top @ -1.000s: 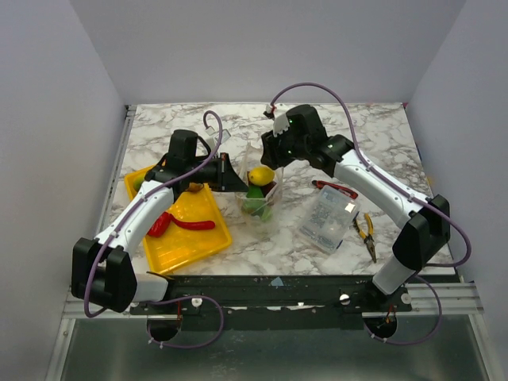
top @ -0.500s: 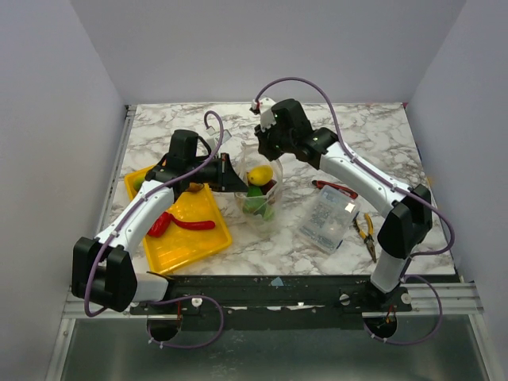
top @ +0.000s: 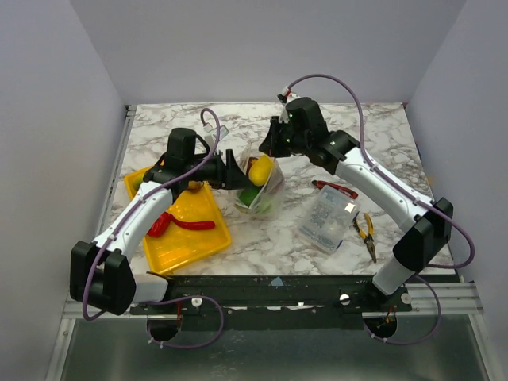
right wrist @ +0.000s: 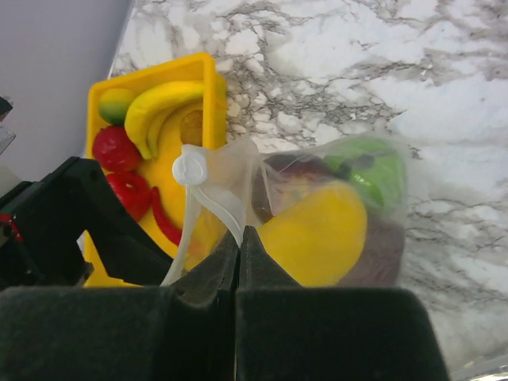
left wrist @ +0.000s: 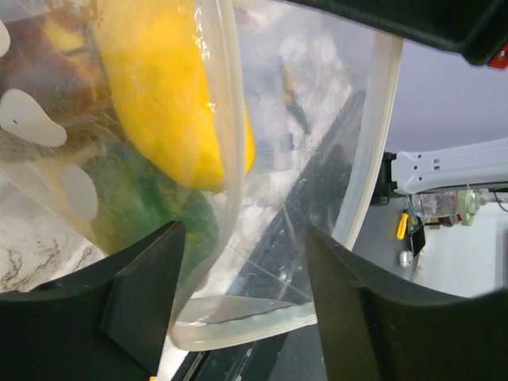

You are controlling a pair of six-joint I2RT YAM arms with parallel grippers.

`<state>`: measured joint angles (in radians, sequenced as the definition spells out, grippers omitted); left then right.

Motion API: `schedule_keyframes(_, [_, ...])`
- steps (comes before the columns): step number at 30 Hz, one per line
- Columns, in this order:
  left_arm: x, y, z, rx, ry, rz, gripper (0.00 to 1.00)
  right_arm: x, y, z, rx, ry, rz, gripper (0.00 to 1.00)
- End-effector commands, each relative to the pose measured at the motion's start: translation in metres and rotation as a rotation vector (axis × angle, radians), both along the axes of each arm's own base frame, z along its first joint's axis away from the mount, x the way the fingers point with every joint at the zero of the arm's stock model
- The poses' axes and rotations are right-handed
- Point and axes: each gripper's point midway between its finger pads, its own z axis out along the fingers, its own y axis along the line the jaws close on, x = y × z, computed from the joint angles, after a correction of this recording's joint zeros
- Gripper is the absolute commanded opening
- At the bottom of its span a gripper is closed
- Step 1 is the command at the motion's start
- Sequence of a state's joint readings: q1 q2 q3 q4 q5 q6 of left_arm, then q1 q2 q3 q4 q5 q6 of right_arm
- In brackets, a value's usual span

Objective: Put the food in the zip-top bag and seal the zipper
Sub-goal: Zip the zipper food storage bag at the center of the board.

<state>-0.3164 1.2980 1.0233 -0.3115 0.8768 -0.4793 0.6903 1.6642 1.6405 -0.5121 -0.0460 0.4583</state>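
Note:
The clear zip-top bag (top: 268, 184) stands mid-table holding food: a yellow lemon (top: 259, 169), a green piece (top: 252, 196) and a dark red fruit (right wrist: 282, 176). My right gripper (right wrist: 240, 232) is shut on the whitish zipper (right wrist: 218, 202) at the bag's mouth, just above the lemon (right wrist: 317, 230). My left gripper (left wrist: 246, 278) is open on the bag's left side. The zipper's (left wrist: 371, 151) folded corner hangs loose between its fingers (left wrist: 143, 294). More food lies on the yellow tray (top: 186, 246): a banana (right wrist: 159, 107), a red fruit (right wrist: 115, 147) and a red chili (top: 193, 225).
Right of the bag lie a clear plastic box (top: 327, 218), a red-handled tool (top: 333, 188) and yellow-handled pliers (top: 365, 228). The tray sits at the table's left, under my left arm. Grey walls close in the table at the back and sides.
My right gripper came in and shut on the bag's zipper edge. My left gripper let go of the bag and stands open. The bag has tilted up between them.

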Motion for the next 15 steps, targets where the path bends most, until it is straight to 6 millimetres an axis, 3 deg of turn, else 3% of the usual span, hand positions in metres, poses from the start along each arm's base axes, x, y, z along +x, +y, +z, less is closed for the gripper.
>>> schedule_keyframes(1, [0.009, -0.009, 0.028, -0.042, -0.071, 0.011, 0.67, -0.014, 0.012, 0.020, 0.215, 0.090, -0.059, 0.00])
schedule_keyframes(8, [0.008, -0.010, 0.026, -0.030, -0.050, 0.026, 0.56, -0.021, 0.018, 0.012, 0.178, 0.059, 0.047, 0.00])
schedule_keyframes(11, [0.005, -0.005, 0.028, -0.026, -0.080, 0.047, 0.58, -0.020, 0.015, 0.008, 0.104, -0.017, 0.113, 0.00])
schedule_keyframes(15, [0.008, 0.010, 0.047, -0.009, -0.232, 0.153, 0.61, -0.022, 0.014, -0.003, 0.034, -0.096, 0.215, 0.00])
